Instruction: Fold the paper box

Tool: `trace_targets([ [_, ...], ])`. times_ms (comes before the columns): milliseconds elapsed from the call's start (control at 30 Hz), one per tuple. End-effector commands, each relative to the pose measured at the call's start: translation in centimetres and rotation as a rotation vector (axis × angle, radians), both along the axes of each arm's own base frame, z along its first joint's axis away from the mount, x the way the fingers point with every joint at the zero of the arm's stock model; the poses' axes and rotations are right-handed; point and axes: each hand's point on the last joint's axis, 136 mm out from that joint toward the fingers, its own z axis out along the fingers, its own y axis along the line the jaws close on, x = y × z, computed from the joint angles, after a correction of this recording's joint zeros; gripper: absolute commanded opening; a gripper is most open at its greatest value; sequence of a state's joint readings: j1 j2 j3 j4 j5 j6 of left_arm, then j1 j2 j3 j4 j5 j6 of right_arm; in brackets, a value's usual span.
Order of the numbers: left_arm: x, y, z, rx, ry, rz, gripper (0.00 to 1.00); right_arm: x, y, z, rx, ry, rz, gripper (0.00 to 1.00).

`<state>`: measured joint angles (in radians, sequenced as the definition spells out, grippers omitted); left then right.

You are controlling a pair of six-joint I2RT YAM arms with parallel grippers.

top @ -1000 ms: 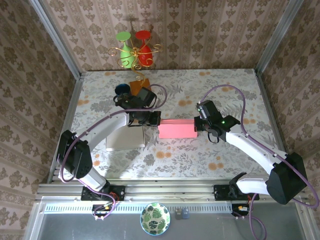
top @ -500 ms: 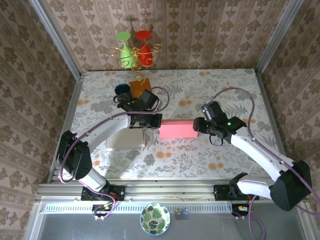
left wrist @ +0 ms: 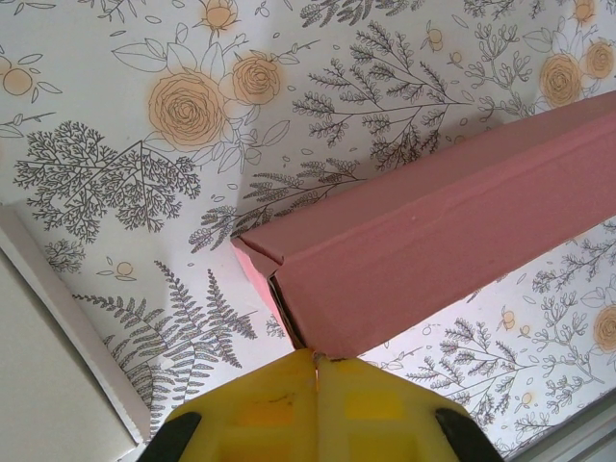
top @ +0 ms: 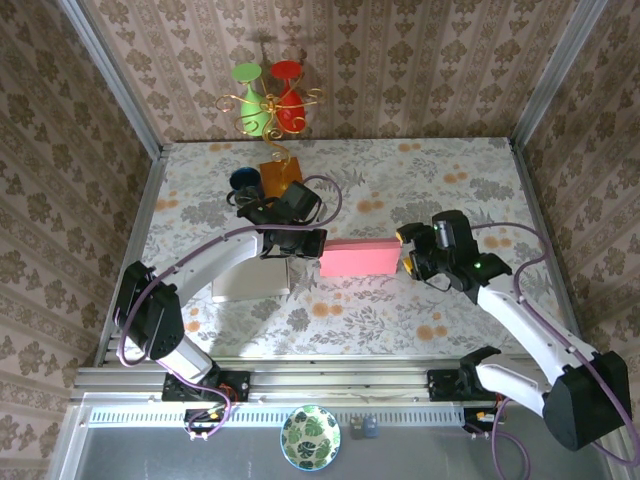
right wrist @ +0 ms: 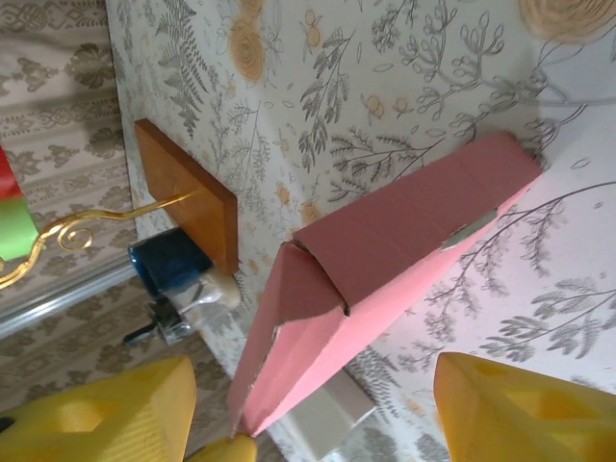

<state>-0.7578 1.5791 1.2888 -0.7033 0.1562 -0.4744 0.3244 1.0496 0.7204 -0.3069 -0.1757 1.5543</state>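
The pink paper box (top: 355, 258) stands on its long edge in the middle of the table, part-folded, with its long sides turned up. My left gripper (top: 320, 243) is shut on the box's left end. In the left wrist view its yellow fingertips (left wrist: 316, 364) pinch the near corner of the pink box (left wrist: 433, 231). My right gripper (top: 405, 252) stands open just off the box's right end, apart from it. In the right wrist view the box (right wrist: 385, 260) stretches away between and beyond the two spread yellow fingers (right wrist: 96, 414), and its near end flap is folded in.
A flat white board (top: 250, 280) lies left of the box under the left arm. A wooden base (top: 280, 172) with a gold stand holding red and green goblets (top: 268, 95) and a dark blue cup (top: 245, 178) stand at the back. A leaf-patterned bowl (top: 310, 437) sits below the table's front rail.
My right gripper has opened and let go of the box's right end. The left gripper keeps its hold and the box has barely shifted.
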Motion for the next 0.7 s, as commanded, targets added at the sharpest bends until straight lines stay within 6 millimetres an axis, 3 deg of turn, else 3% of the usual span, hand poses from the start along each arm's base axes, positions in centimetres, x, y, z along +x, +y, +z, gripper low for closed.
trace_targets([
  [0, -0.7, 0.7, -0.6, 0.039, 0.018, -0.012, 0.0, 1.1, 0.8, 0.3, 0.124, -0.005, -0.042, 0.64],
  [533, -0.7, 0.5, -0.4, 0.027, 0.02, -0.002, 0.0, -0.2, -0.3, -4.4, 0.067, 0.093, -0.027, 0.36],
  [667, -0.6, 0.2, 0.9, -0.013, 0.008, 0.017, 0.11, -1.2, -0.8, -6.0, 0.027, 0.155, -0.012, 0.35],
])
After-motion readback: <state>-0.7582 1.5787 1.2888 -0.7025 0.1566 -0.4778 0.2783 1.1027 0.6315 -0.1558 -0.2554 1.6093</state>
